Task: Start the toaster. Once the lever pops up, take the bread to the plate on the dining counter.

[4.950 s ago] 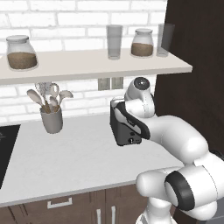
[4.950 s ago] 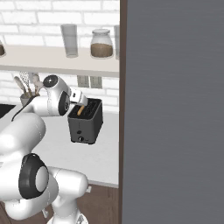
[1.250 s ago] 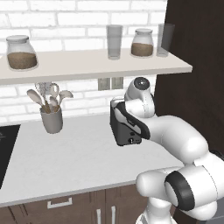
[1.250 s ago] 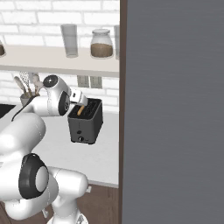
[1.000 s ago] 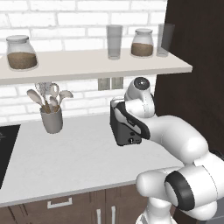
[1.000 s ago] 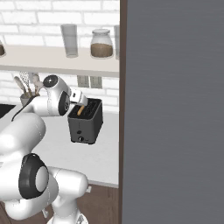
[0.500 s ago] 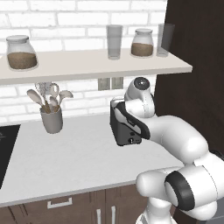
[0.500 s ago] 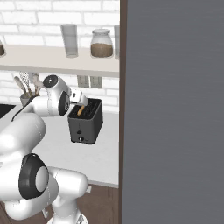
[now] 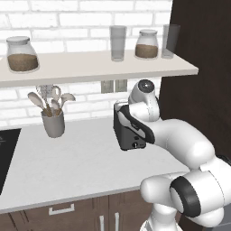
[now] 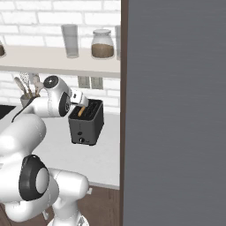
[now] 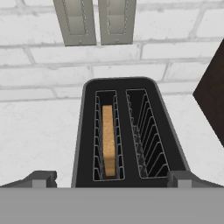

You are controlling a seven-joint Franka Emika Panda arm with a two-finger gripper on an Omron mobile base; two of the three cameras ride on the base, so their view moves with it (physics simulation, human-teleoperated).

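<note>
The dark grey toaster (image 11: 129,131) stands on the grey-white worktop against the brick wall, also seen in the left base view (image 9: 131,135) and the right base view (image 10: 87,124). The bread (image 11: 108,140), a tan slice, sits sunk in the left slot (image 10: 82,111); the right slot is empty. My gripper (image 11: 113,179) hovers just above the toaster's near end, open, with one fingertip (image 11: 43,177) on each side and nothing between them. The plate and the dining counter are out of view.
A grey cup of utensils (image 9: 53,122) stands left of the toaster. The shelf (image 9: 99,67) above carries jars and glasses. A tall dark cabinet (image 9: 203,67) rises right of the toaster. A black hob (image 9: 5,153) lies at the far left. Two wall outlets (image 11: 94,22) sit behind the toaster.
</note>
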